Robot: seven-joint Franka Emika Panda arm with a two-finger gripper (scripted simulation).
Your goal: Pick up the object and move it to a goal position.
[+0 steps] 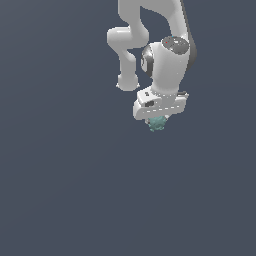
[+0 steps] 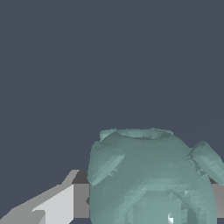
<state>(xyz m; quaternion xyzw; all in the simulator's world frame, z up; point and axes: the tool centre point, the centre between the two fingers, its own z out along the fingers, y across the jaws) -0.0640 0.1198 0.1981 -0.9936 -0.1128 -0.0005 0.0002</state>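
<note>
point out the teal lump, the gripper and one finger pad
teal lump (image 2: 151,179), wrist view, middle of its bumpy body
gripper (image 1: 158,119), exterior view, just under the white hand
finger pad (image 2: 81,200), wrist view, grey face beside the lump

exterior view: arm (image 1: 150,35) enters from the top edge, right of centre, and bends down to the gripper (image 1: 159,119). the object (image 1: 158,123) sits directly under the gripper body, touching it, mostly covered by it (only its lower part shows below). wrist view: the object (image 2: 153,179) sits between the fingers (image 2: 57,203), one finger pressed against one flank, the other just visible at the opposite flank. whether the object rests on the desk (image 1: 75,190) cannot be told.
</note>
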